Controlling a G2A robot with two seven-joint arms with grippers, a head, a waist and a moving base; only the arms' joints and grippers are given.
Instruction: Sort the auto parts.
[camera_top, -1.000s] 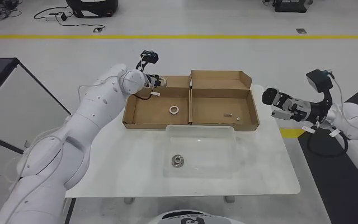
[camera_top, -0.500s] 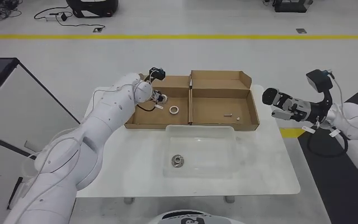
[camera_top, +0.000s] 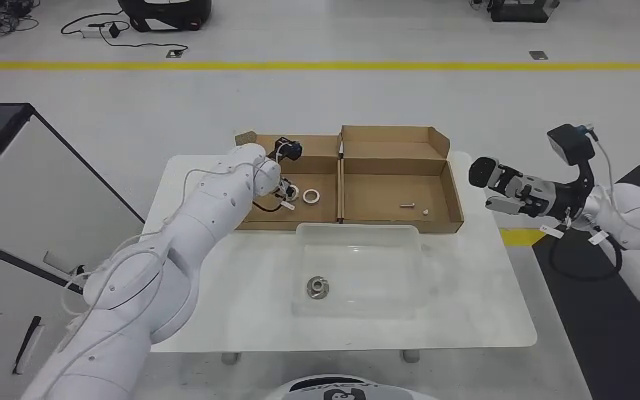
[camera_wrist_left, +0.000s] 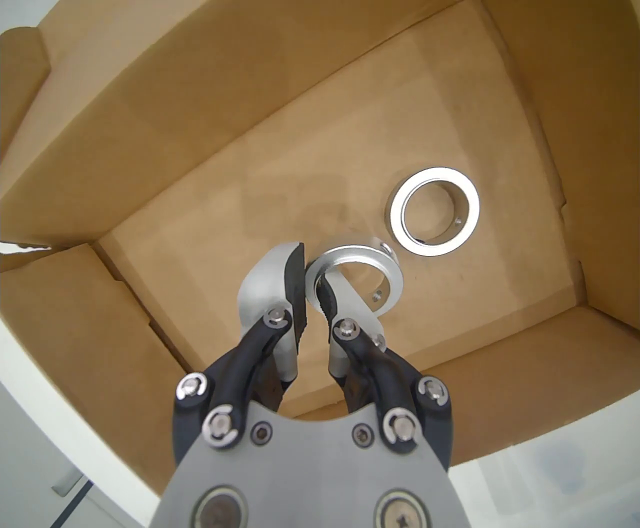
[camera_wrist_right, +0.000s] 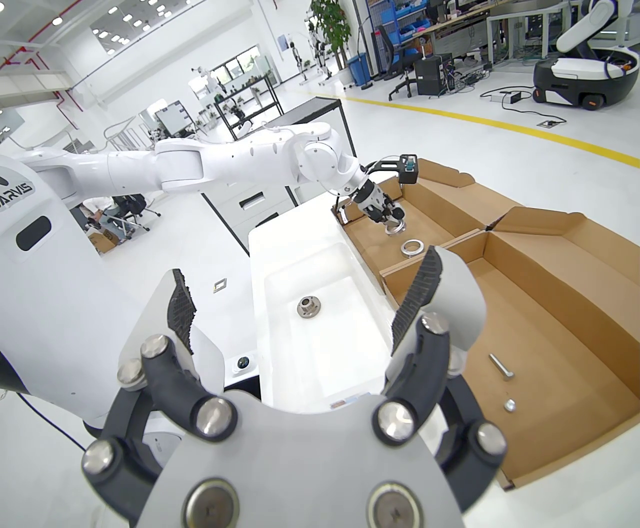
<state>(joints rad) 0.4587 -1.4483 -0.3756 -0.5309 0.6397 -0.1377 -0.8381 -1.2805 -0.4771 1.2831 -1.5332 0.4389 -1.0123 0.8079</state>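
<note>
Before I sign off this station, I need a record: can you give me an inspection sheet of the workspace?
Surface: white table carrying two cardboard boxes and a clear bin.
Job's things: one ring lies in the left box; bolt and nut in the right box; flanged part in the clear bin.
Clutter: nothing seen.
Grippers: left gripper over the left box, fingers shut on a second ring; right gripper open, off the table's edge.
Cables: floor cable beyond the yellow line.
Surroundings: dark-framed cabinet beside the table.
</note>
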